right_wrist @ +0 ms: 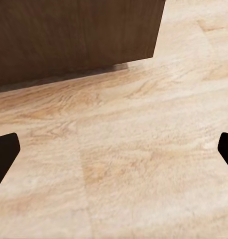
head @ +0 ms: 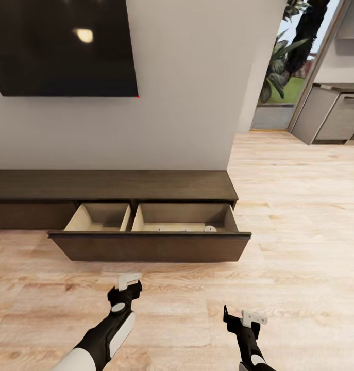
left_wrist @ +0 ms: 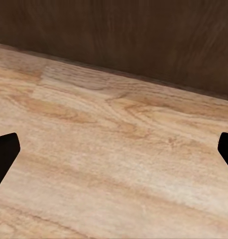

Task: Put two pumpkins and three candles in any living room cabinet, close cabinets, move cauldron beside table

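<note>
Cabinet: long, low dark-brown cabinet (head: 115, 185) against the wall under a wall-mounted television (head: 63, 46); its wide drawer (head: 146, 246) stands pulled out over the wood floor (head: 300, 216).
Drawer interior: two beige compartments split by a divider. The one nearer the cabinet's right end holds pale grey-white candles (head: 209, 228) lying low at its front; the count cannot be told behind the drawer front. The other compartment appears bare.
Pumpkins, cauldron: location cannot be told.
Left gripper (head: 129, 281): hangs over the floor just in front of the drawer front; fingers spread wide in the left wrist view, holding nothing.
Right gripper (head: 253, 317): lower and further from the drawer, near its right end; fingers spread wide in the right wrist view, empty.
Step in hand (judged): either fetch remaining items or close the drawer.
Method, if closing: set both grippers flat against the drawer front, well apart, and push squarely toward the wall so it does not rack.
Caution: push slowly; loose candles may roll.
</note>
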`<state>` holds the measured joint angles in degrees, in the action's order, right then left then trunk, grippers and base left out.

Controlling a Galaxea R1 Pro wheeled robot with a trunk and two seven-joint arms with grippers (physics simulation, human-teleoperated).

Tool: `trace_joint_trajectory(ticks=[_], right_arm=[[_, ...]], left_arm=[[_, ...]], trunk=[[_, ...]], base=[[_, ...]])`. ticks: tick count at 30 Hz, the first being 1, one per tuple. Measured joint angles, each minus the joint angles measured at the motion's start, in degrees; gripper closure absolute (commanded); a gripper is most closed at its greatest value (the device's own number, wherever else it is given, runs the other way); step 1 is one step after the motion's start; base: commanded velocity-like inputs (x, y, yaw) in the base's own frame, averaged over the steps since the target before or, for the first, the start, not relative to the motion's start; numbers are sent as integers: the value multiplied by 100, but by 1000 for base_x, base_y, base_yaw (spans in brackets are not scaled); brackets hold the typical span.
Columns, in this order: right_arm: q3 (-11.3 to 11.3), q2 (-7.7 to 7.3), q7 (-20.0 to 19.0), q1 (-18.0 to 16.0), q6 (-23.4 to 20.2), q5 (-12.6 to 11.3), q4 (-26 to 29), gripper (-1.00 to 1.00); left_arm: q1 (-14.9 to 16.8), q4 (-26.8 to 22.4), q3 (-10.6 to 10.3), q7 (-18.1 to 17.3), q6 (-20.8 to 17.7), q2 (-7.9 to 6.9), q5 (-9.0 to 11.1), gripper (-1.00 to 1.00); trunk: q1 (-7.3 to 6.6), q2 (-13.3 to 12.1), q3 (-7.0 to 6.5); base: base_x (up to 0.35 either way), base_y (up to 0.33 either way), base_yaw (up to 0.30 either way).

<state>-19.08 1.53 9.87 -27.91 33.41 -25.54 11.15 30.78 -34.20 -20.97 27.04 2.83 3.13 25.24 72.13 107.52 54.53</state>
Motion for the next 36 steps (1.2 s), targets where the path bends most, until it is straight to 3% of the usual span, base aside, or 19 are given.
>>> trace_joint_trajectory(ticks=[8,17,27,32,36], right_arm=[[-21,12,-11,0,274,6,34,-100],[-517,19,5,1,353,432,80,-100],[-527,18,14,-10,755,378,80,-100],[-518,59,14,-33,834,363,142,-100],[-514,67,15,-57,796,352,385,-100]], left_arm=[[-60,28,-671,7,447,7,-9,-100],[-62,32,-832,8,497,16,-19,-100],[-62,26,-941,8,569,23,-26,-100],[-63,25,-1311,17,777,5,-26,-100],[-63,-24,-1472,41,812,14,-29,-100]], trunk=[[176,321,144],[373,682,305],[593,1083,485],[703,1283,574],[791,1444,646]], base=[[0,0,0],[0,0,0],[0,0,0],[0,0,0],[0,0,0]])
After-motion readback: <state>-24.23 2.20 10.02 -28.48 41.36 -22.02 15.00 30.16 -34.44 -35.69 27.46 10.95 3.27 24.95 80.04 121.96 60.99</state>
